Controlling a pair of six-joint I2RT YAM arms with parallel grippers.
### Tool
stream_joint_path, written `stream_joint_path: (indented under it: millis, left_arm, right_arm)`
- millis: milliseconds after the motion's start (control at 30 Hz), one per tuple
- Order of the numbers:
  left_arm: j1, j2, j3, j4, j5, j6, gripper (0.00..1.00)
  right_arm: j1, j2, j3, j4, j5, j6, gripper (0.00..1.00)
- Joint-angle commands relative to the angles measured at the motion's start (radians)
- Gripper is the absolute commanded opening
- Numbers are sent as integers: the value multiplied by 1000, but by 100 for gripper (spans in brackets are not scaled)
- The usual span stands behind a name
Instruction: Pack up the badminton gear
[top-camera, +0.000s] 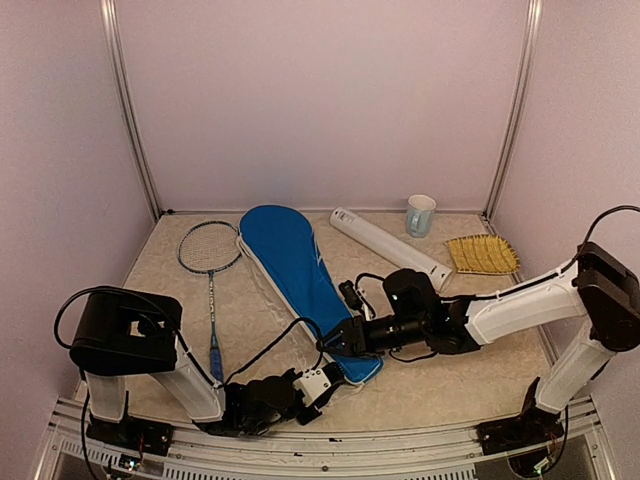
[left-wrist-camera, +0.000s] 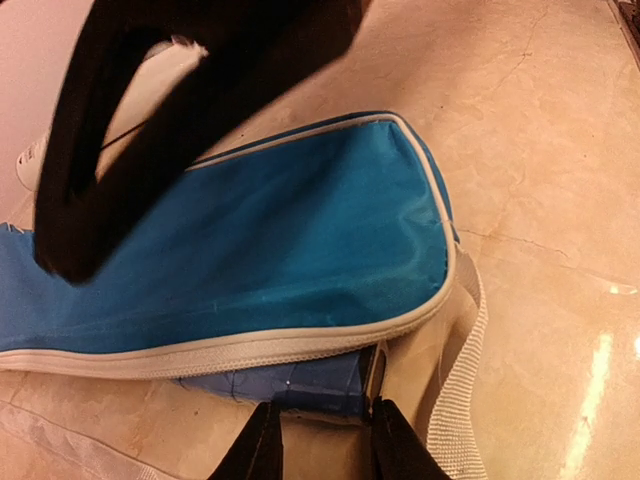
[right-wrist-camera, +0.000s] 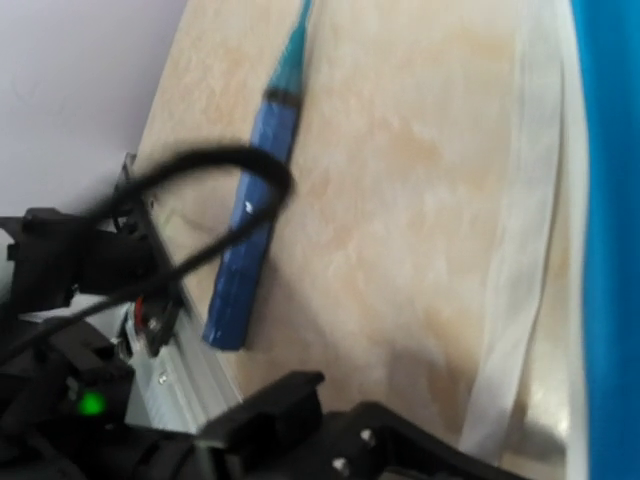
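Note:
The blue cover (top-camera: 290, 260) lies in the middle of the table and fills the left wrist view (left-wrist-camera: 250, 240). A blue racket handle (left-wrist-camera: 300, 385) pokes out from under its narrow end. My left gripper (left-wrist-camera: 325, 445) is open, its tips on either side of that handle's end; in the top view it (top-camera: 330, 378) sits at the cover's near tip. My right gripper (top-camera: 338, 340) is moving at the cover's narrow end; its jaws are hidden. A second racket (top-camera: 210, 290) lies left of the cover, its handle (right-wrist-camera: 250, 230) in the right wrist view. The white tube (top-camera: 390, 245) lies behind. No shuttlecock shows.
A pale blue mug (top-camera: 420, 215) and a straw-coloured woven basket stand at the back right. The cover's white strap (left-wrist-camera: 460, 380) trails on the table beside my left gripper. A black cable (right-wrist-camera: 200, 170) crosses the loose racket's handle. The table's metal front edge is close.

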Motion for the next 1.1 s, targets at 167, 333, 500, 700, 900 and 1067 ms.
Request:
stream_joint_path:
  millis: [167,333,500,700,900,1067]
  left_arm:
    - [5,0,-8,-16,-16,-5,28]
    - [8,1,-5,-15,-20,-7,28]
    - [12,-2,-2,-9,-22,-4,26]
    - [26,-5,15,19,-22,17,24]
    - [32,-20,72,25,-6,78,23]
    - [55,-24,109,14,23,86,23]
  right_arm:
    - [-87,-174,13,-438,220,-228,45]
    - [-122,-151,-6,-469,231,-274,46]
    - [-143,-81,-34,-428,191,-285,35]
    - [-144,-35,-67,-339,95,-263,10]
    - [-142,-26,-96,-282,41,-238,2]
    - [-141,-33,-109,-255,17,-222,0]
